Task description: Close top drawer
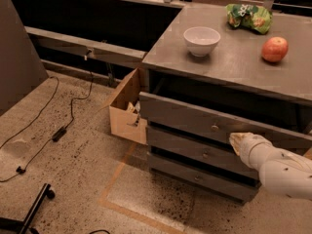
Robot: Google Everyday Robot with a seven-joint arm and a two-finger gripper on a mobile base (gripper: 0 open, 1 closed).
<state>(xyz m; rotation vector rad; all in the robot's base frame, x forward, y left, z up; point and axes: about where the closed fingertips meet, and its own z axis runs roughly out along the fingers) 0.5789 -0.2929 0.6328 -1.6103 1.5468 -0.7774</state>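
The top drawer [185, 113] is the uppermost of three grey drawers under the grey table top [234, 65]. Its front panel carries a small round metal knob [214, 127] and stands well proud of the two drawers below. My gripper [237, 140], at the end of a white arm coming in from the lower right, rests against the drawer front just right of the knob. The drawer's inside is hidden.
A white bowl [201, 40], a red apple [274, 49] and a green bag [249, 16] sit on the table top. An open cardboard box [127, 108] stands on the floor left of the drawers. Cables [63, 126] and a black stand leg [34, 211] lie further left.
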